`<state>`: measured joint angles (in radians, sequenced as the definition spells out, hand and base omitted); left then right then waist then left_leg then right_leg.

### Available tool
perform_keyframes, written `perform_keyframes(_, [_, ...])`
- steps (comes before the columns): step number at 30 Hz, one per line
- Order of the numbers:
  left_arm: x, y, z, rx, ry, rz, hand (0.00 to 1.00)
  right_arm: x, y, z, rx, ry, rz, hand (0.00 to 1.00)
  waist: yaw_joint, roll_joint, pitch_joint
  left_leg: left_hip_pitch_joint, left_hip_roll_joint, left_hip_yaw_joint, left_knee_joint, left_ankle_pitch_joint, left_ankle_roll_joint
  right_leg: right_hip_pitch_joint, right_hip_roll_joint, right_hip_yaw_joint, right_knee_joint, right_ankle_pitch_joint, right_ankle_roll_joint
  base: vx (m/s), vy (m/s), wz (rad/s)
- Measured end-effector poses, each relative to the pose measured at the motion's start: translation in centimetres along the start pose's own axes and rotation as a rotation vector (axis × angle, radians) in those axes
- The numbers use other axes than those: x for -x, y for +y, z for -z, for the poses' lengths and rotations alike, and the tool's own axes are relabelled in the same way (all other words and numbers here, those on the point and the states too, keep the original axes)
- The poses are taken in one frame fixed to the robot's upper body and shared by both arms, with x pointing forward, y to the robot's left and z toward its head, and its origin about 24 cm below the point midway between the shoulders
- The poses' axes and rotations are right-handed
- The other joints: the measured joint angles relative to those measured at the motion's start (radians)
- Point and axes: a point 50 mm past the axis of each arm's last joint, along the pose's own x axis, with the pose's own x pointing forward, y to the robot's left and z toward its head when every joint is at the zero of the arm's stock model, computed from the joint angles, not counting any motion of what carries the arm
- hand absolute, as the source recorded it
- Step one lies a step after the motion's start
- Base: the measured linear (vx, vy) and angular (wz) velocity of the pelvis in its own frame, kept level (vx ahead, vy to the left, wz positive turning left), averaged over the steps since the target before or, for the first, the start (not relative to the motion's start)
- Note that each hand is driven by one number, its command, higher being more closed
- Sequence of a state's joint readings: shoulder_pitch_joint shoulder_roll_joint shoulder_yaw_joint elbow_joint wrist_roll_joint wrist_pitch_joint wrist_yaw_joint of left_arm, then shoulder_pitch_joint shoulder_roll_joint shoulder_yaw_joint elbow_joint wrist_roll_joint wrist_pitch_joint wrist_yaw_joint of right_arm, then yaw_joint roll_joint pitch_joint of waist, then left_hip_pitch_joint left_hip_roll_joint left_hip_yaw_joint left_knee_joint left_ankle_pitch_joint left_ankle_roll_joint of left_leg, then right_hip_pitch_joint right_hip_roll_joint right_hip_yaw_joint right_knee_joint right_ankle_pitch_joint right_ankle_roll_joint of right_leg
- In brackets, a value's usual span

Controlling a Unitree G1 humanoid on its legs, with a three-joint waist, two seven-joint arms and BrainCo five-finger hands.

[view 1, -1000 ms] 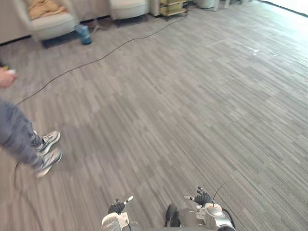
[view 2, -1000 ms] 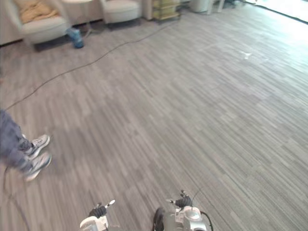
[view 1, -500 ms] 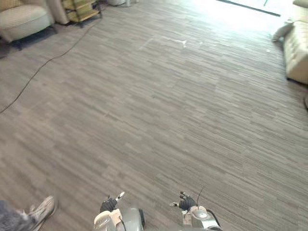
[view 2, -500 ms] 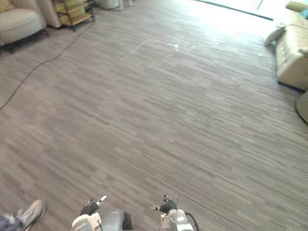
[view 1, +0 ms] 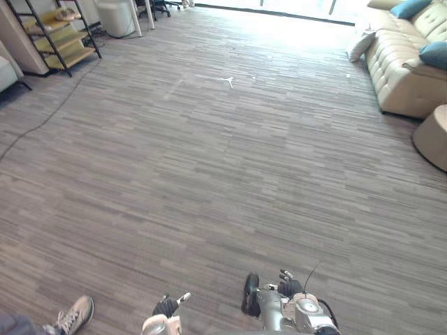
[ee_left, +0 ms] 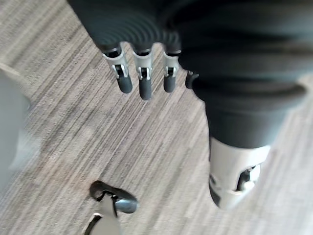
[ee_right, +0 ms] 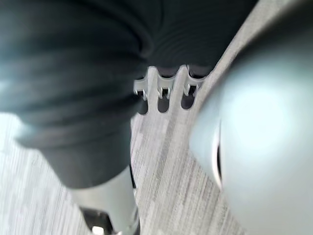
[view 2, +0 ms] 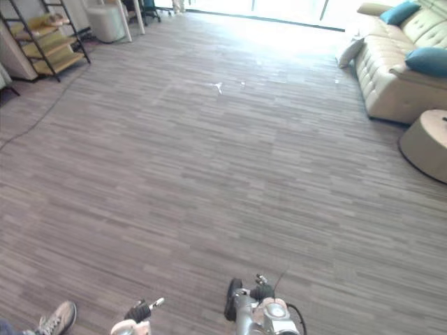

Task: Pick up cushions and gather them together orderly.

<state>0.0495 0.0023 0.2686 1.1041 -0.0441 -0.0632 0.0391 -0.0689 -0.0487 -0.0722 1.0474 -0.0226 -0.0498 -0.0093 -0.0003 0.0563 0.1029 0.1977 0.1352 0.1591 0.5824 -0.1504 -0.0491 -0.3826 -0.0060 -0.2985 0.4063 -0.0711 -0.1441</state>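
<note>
Two teal cushions [view 1: 408,8] [view 1: 433,54] lie on a beige sofa [view 1: 398,63] at the far right. A pale cushion [view 1: 361,47] leans at the sofa's far end by the floor. My left hand [view 1: 167,306] hangs low at the bottom edge, far from the sofa. In the left wrist view its fingers [ee_left: 142,73] are straight over bare floor and hold nothing. My right hand [view 1: 288,286] hangs beside it. In the right wrist view its fingers [ee_right: 166,93] are relaxed and empty.
A wide stretch of grey plank floor lies between me and the sofa. A round beige ottoman [view 1: 433,136] stands in front of the sofa. A shelf rack [view 1: 56,35] and a white bin [view 1: 115,15] stand at the far left. A person's shoe [view 1: 73,315] is at lower left.
The camera has swung to the right: the armchairs and the person slid off to the left, and the sofa with its cushions came into view. Both hands stay low and empty.
</note>
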Motion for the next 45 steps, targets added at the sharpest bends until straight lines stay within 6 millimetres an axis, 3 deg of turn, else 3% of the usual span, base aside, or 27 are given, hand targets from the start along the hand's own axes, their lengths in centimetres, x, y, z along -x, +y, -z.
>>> perform_keyframes(2, [0.0, -0.1, 0.1, 0.002, 0.004, 0.003, 0.0, 0.0, 0.1, 0.0, 0.023, 0.003, -0.007, 0.0, 0.005, 0.019, 0.015, -0.1, 0.046, 0.002, 0.244, 0.204, -0.054, 0.091, 0.057, 0.052, -0.063, -0.034, -0.012, 0.76, -0.115, -0.78])
perform_keyframes(3, [0.0, -0.1, -0.2, 0.001, -0.009, 0.004, 0.0, -0.1, 0.1, 0.3, 0.048, 0.025, -0.012, 0.0, 0.007, 0.029, 0.033, -0.169, 0.091, 0.035, 0.43, 0.114, -0.005, 0.182, 0.1, 0.094, -0.118, -0.052, -0.027, 0.71, -0.025, -0.8])
perform_keyframes(5, [-0.1, 0.6, -1.1, -0.004, -0.051, -0.011, 0.0, 0.0, 0.4, 1.2, 0.049, 0.072, -0.017, 0.0, 0.018, 0.002, 0.055, -0.269, 0.09, 0.049, 0.556, -0.004, 0.013, 0.339, 0.112, 0.146, -0.2, -0.068, -0.033, 0.72, -0.018, -0.83])
perform_keyframes(7, [-0.1, 1.0, -1.7, 0.034, -0.085, -0.024, 0.0, 0.0, 0.5, 1.7, 0.048, 0.094, -0.017, 0.0, 0.037, -0.023, 0.054, -0.393, 0.067, 0.068, 0.505, -0.086, 0.026, 0.447, 0.112, 0.213, -0.266, -0.066, -0.024, 0.6, 0.011, -0.91])
perform_keyframes(9, [0.0, 0.7, -3.0, 0.065, -0.141, -0.016, 0.0, 0.1, 0.6, 1.8, 0.041, 0.099, -0.016, 0.0, 0.067, -0.023, 0.065, -0.548, 0.012, 0.055, 0.242, -0.124, 0.023, 0.543, 0.091, 0.284, -0.353, -0.081, 0.0, 0.6, 0.118, -0.98])
perform_keyframes(10, [0.0, 0.5, -3.1, 0.073, -0.146, -0.012, 0.0, 0.1, 0.6, 1.8, 0.039, 0.1, -0.017, 0.0, 0.069, -0.022, 0.066, -0.575, -0.011, 0.043, 0.11, -0.112, 0.016, 0.563, 0.081, 0.299, -0.373, -0.088, 0.005, 0.58, 0.184, -0.83])
perform_keyframes(12, [0.0, -0.3, -3.2, 0.094, -0.152, 0.005, 0.0, 0.1, 0.4, 1.8, 0.042, 0.101, -0.013, 0.0, 0.075, 0.004, 0.066, -0.635, -0.033, 0.025, -0.268, 0.009, -0.037, 0.622, 0.062, 0.354, -0.421, -0.137, 0.032, 0.59, 0.257, -0.75])
perform_keyframes(13, [0.1, -0.4, -3.1, 0.103, -0.151, 0.008, 0.0, 0.1, 0.4, 2.0, 0.042, 0.109, -0.013, 0.0, 0.083, 0.012, 0.063, -0.65, -0.02, 0.031, -0.312, 0.023, -0.04, 0.646, 0.058, 0.369, -0.432, -0.163, 0.039, 0.62, 0.344, -0.79])
perform_keyframes(14, [0.1, -0.4, -3.5, 0.105, -0.164, 0.01, 0.0, 0.2, 0.8, 2.4, 0.037, 0.126, -0.023, 0.0, 0.1, 0.008, 0.055, -0.653, -0.009, 0.062, -0.271, 0.089, -0.009, 0.693, 0.035, 0.393, -0.425, -0.205, 0.05, 0.69, 0.366, -0.73])
perform_keyframes(16, [0.1, -0.3, -3.3, 0.121, -0.162, -0.001, 0.0, 0.5, 1.7, 2.9, 0.04, 0.131, -0.048, 0.0, 0.108, -0.021, 0.025, -0.633, -0.007, 0.106, -0.22, 0.147, 0.051, 0.636, 0.007, 0.386, -0.236, -0.207, 0.055, 0.91, 0.436, -0.7])
perform_keyframes(18, [0.1, 0.2, -3.4, 0.114, -0.163, -0.013, 0.0, 0.5, 2.6, 3.0, 0.033, 0.13, -0.073, 0.0, 0.112, -0.059, 0.023, -0.563, -0.036, 0.143, -0.227, 0.108, 0.081, 0.503, -0.028, 0.364, 0.106, -0.168, 0.156, 0.75, 0.362, -0.4])
perform_keyframes(19, [0.0, 0.6, -3.5, 0.078, -0.157, -0.018, 0.0, 0.6, 2.9, 3.1, 0.023, 0.126, -0.082, 0.0, 0.095, -0.085, 0.022, -0.492, -0.076, 0.15, -0.229, 0.051, 0.085, 0.372, -0.072, 0.366, 0.416, -0.025, 0.266, 0.69, 0.334, 0.02])
perform_keyframes(21, [0.0, 0.5, -3.3, 0.061, -0.145, -0.013, 0.0, 0.6, 2.4, 2.7, 0.024, 0.091, -0.072, 0.0, 0.077, -0.085, 0.027, -0.39, -0.114, 0.144, -0.238, -0.006, 0.09, 0.287, -0.123, 0.311, 0.618, 0.002, 0.25, 0.66, 0.284, 0.2])
perform_keyframes(22, [0.0, 0.3, -2.9, 0.064, -0.13, -0.008, 0.0, 0.6, 2.1, 2.3, 0.026, 0.066, -0.064, 0.0, 0.064, -0.065, 0.031, -0.299, -0.126, 0.145, -0.274, -0.036, 0.091, 0.235, -0.15, 0.262, 0.656, -0.031, 0.212, 0.63, 0.203, 0.11])
perform_keyframes(24, [0.0, 0.0, -2.3, 0.066, -0.107, -0.004, 0.0, 0.5, 1.9, 1.5, 0.029, 0.03, -0.064, 0.0, 0.057, -0.049, 0.033, -0.176, -0.13, 0.142, -0.352, -0.058, 0.086, 0.149, -0.156, 0.176, 0.598, -0.101, 0.193, 0.61, 0.166, 0.02])
perform_keyframes(26, [-0.1, 0.0, -1.9, 0.054, -0.088, -0.004, 0.0, 0.4, 1.6, 0.8, 0.013, -0.003, -0.053, 0.0, 0.046, -0.048, 0.036, -0.057, -0.131, 0.127, -0.453, -0.063, 0.078, 0.055, -0.139, 0.072, 0.372, -0.139, 0.19, 0.65, 0.086, 0.17])
perform_keyframes(28, [-0.1, 0.1, -2.0, 0.031, -0.09, -0.004, 0.0, 0.2, 1.5, 0.4, 0.011, -0.011, -0.05, 0.0, 0.034, -0.058, 0.043, 0.017, -0.14, 0.106, -0.518, -0.074, 0.061, 0.021, -0.112, 0.04, 0.055, -0.064, 0.212, 0.56, -0.007, 0.4])
perform_keyframes(29, [-0.1, 0.5, -2.2, 0.015, -0.092, -0.009, 0.0, 0.2, 1.5, 0.2, 0.012, -0.016, -0.053, 0.0, 0.015, -0.082, 0.053, 0.069, -0.164, 0.075, -0.557, -0.097, 0.056, 0.015, -0.117, 0.037, -0.184, 0.034, 0.241, 0.64, -0.094, 0.71])
perform_keyframes(31, [-0.1, 0.9, -1.9, 0.015, -0.084, -0.021, 0.0, 0.1, 1.5, -0.2, 0.017, -0.024, -0.06, 0.0, 0.003, -0.094, 0.062, 0.143, -0.177, 0.043, -0.561, -0.165, 0.048, -0.004, -0.133, 0.065, -0.256, 0.068, 0.213, 0.74, -0.143, 0.78])
perform_keyframes(32, [0.0, 0.3, -1.1, 0.029, -0.062, -0.01, 0.0, 0.2, 0.7, -0.5, 0.033, -0.041, -0.052, 0.0, -0.014, -0.054, 0.044, 0.184, -0.138, 0.001, -0.553, -0.222, 0.047, -0.028, -0.115, 0.083, -0.155, 0.143, 0.165, 0.8, -0.188, 0.82])
perform_keyframes(34, [0.2, -0.2, -0.1, 0.039, -0.028, 0.0, 0.0, 0.1, 0.3, -0.4, 0.051, -0.026, -0.051, 0.0, -0.01, -0.017, 0.014, 0.139, -0.09, -0.071, -0.394, -0.225, 0.047, -0.06, -0.084, 0.099, -0.023, 0.149, 0.12, 1.01, -0.298, 0.62])
perform_keyframes(35, [0.1, -0.6, 0.0, 0.028, -0.018, 0.01, 0.0, 0.0, -0.4, -0.5, 0.066, -0.019, -0.042, 0.0, -0.008, 0.012, -0.004, 0.042, -0.045, -0.095, -0.183, -0.2, 0.028, -0.05, -0.065, 0.078, 0.014, 0.09, 0.113, 0.82, -0.291, 0.14])
perform_keyframes(37, [0.1, -0.9, 0.2, 0.024, -0.002, 0.018, 0.0, -0.1, -0.8, -0.7, 0.08, -0.024, -0.032, 0.0, -0.007, 0.045, 0.007, -0.121, 0.006, -0.086, 0.172, 0.025, -0.014, 0.002, -0.035, 0.065, 0.03, -0.009, 0.106, 0.8, -0.244, -0.08])
perform_keyframes(38, [0.1, -0.7, 0.1, 0.014, -0.004, 0.016, 0.0, 0.0, -0.8, -0.4, 0.099, -0.009, -0.035, 0.0, 0.007, 0.054, 0.02, -0.199, 0.08, -0.029, 0.365, 0.161, -0.008, 0.088, -0.002, 0.071, -0.01, -0.045, 0.09, 0.99, -0.212, -0.24])
perform_keyframes(39, [0.0, -0.5, -0.2, 0.001, -0.012, 0.015, 0.0, 0.0, -0.8, 0.2, 0.097, 0.023, -0.028, 0.0, 0.01, 0.06, 0.032, -0.269, 0.135, 0.017, 0.534, 0.068, 0.064, 0.202, 0.027, 0.079, -0.063, -0.078, 0.077, 0.84, -0.133, -0.23])
perform_keyframes(42, [-0.1, 0.5, -2.1, -0.021, -0.093, -0.002, 0.0, 0.1, -0.1, 1.6, 0.079, 0.084, -0.028, 0.0, 0.033, -0.012, 0.045, -0.467, 0.063, 0.045, 0.516, -0.081, 0.039, 0.455, 0.002, 0.111, -0.237, -0.102, 0.07, 0.8, -0.089, -0.18])
perform_keyframes(45, [-0.1, -0.1, -3.4, 0.008, -0.15, 0.009, 0.0, 0.1, -0.5, 1.5, 0.082, 0.08, -0.012, 0.0, 0.063, -0.003, 0.06, -0.62, 0.021, 0.065, 0.188, -0.105, 0.028, 0.564, -0.004, 0.153, -0.311, -0.102, 0.07, 0.69, 0.019, -0.6])
